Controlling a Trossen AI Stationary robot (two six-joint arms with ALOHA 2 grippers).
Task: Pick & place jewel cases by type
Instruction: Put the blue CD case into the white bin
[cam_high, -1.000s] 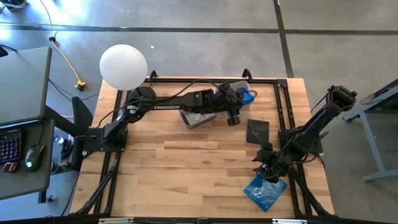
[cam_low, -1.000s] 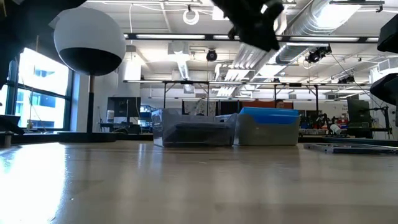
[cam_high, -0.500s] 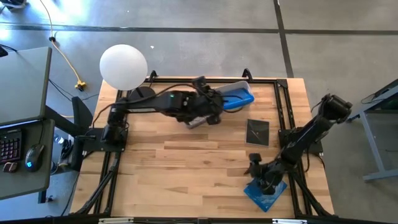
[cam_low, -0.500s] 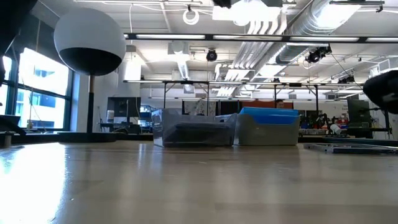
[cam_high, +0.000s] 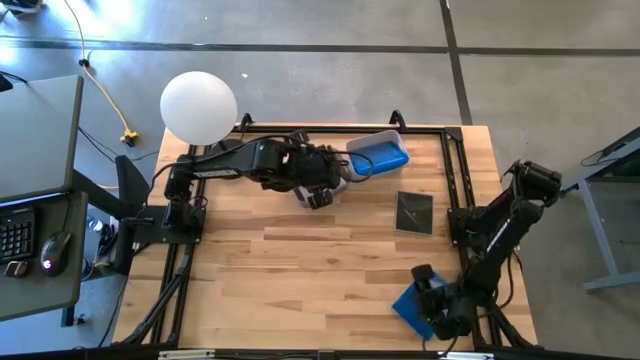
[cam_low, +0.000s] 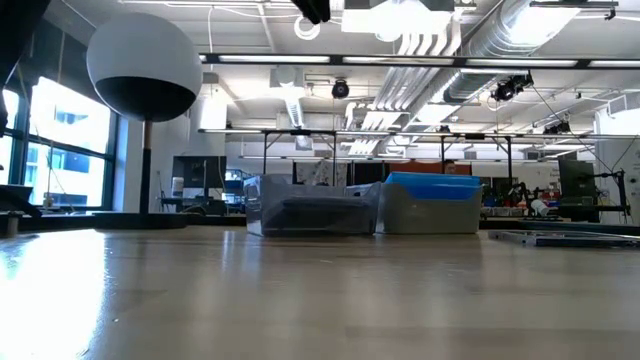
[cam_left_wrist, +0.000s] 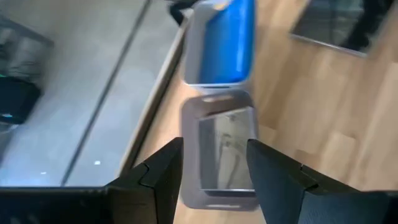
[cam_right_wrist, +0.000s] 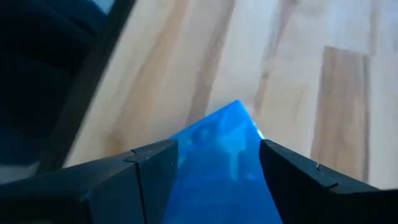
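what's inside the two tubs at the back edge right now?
The tub nearer the right holds blue jewel cases; their count can't be made out. The other tub holds a dark case with a shiny clear front; anything beneath it is covered.

Overhead looks straight down, low looks level across the table (cam_low: 300, 290); both share the two tubs (cam_high: 378, 157).

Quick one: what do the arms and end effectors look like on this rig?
Both arms are dark, near-black, jointed links with black cables running along them. The left end effector has two broad, dark, angular fingers; the right end effector has the same flat, wedge-shaped pair. No markings are readable at this moment.
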